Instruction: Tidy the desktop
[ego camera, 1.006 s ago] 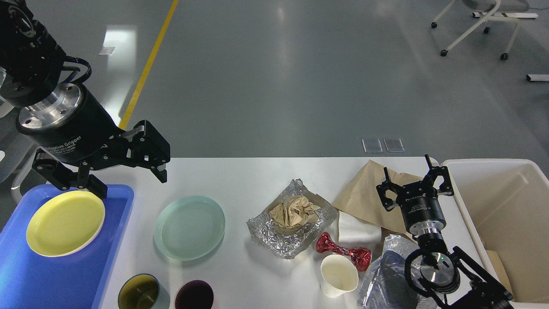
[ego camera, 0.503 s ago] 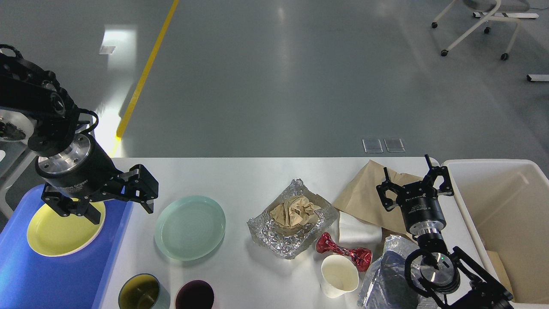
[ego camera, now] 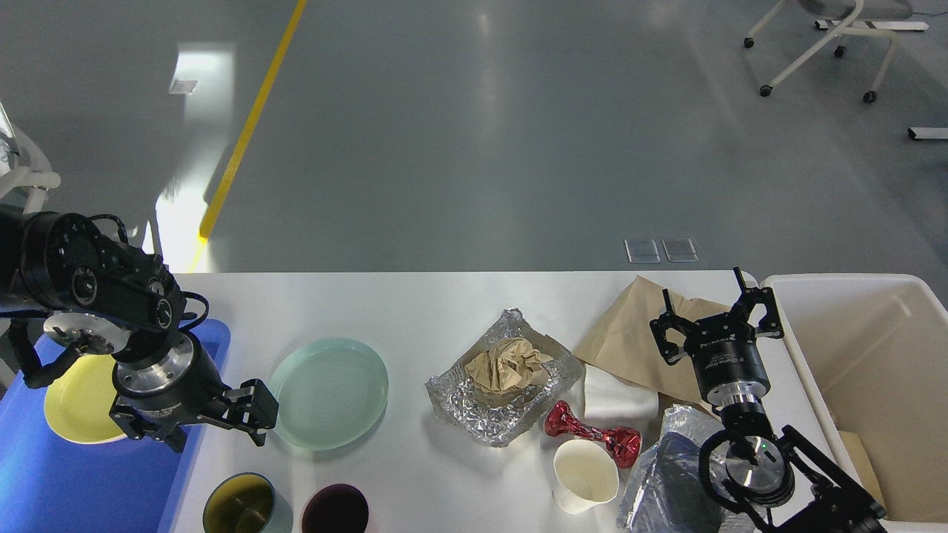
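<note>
from my head view, the big white-grey rectangular desktop (ego camera: 415,303) fills the lower half of the shot, blue plastic tray (ego camera: 52,488) at its left end and cream-white rectangular bin (ego camera: 881,355) at its right. my left gripper (ego camera: 216,434) hangs low with fingers spread and nothing in it, straddling the tray's right edge just beside the pale green round plate (ego camera: 328,392). the yellow round plate (ego camera: 74,400) sits in the tray. my right gripper (ego camera: 715,318) is wide open too, empty, over the brown paper sheet (ego camera: 629,333). crumpled silver foil tray (ego camera: 503,385) sits mid-table.
</note>
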Robot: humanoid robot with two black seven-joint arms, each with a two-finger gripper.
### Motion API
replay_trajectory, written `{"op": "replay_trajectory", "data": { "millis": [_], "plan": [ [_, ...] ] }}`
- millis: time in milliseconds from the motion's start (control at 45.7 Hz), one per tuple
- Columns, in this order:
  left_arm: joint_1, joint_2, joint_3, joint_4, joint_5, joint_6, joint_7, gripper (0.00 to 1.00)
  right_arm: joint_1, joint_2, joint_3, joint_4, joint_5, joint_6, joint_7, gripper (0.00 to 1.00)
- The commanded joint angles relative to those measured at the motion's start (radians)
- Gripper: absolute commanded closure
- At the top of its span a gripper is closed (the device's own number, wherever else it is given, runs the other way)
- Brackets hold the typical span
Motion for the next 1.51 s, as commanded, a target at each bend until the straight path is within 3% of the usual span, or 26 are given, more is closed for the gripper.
{"op": "replay_trajectory", "data": {
  "millis": [0,306,503,634,919,1094,1181,1487],
  "plan": [
    [0.087,0.028,-0.047,0.001,0.126,0.049,0.0,0.06,0.0,0.0,0.0,0.0,0.0,0.0,0.0,0.0],
    [0.209,0.092,-0.085,0.001,0.348,0.118,0.0,0.1,0.0,0.0,0.0,0.0,0.0,0.0,0.0,0.0],
    [0.276,0.085,-0.094,0.033,0.355,0.201,0.0,0.1,0.0,0.0,0.0,0.0,0.0,0.0,0.0,0.0],
    [0.308,0.077,-0.13,0.045,0.353,0.207,0.0,0.11,0.0,0.0,0.0,0.0,0.0,0.0,0.0,0.0],
    [0.353,0.065,-0.133,0.073,0.349,0.204,0.0,0.42,0.0,0.0,0.0,0.0,0.0,0.0,0.0,0.0],
    [0.359,0.065,-0.133,0.085,0.341,0.187,-0.003,0.75,0.0,0.0,0.0,0.0,0.0,0.0,0.0,0.0],
    [0.358,0.071,-0.133,0.088,0.339,0.167,-0.005,0.86,0.0,0.0,0.0,0.0,0.0,0.0,0.0,0.0],
    [0.358,0.074,-0.133,0.104,0.313,0.155,-0.005,0.98,0.0,0.0,0.0,0.0,0.0,0.0,0.0,0.0]
  ]
}}
